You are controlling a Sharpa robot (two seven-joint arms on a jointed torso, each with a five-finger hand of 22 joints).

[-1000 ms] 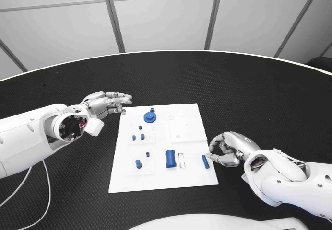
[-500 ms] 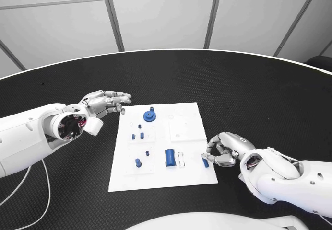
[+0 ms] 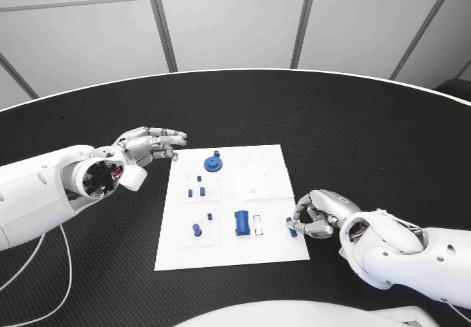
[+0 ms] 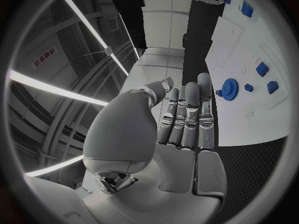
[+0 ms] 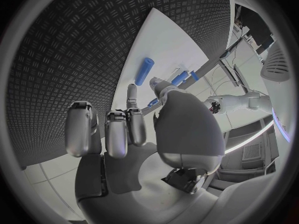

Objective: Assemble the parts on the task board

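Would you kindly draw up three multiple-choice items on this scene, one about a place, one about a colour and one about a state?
1. Where does the right hand sit?
A. at the task board's right edge, by the blue pin
B. beyond the board's far edge
C. off the table

2. What colour is the gear on the board?
A. red
B. blue
C. yellow

3. What is the left hand holding?
A. the gear
B. a pin
C. nothing

Answers:
1. A: the head view shows its fingers over the board's right edge, next to the pin.
2. B: it shows blue on the white board.
3. C: its fingers enclose no part, beside the board's far left corner.
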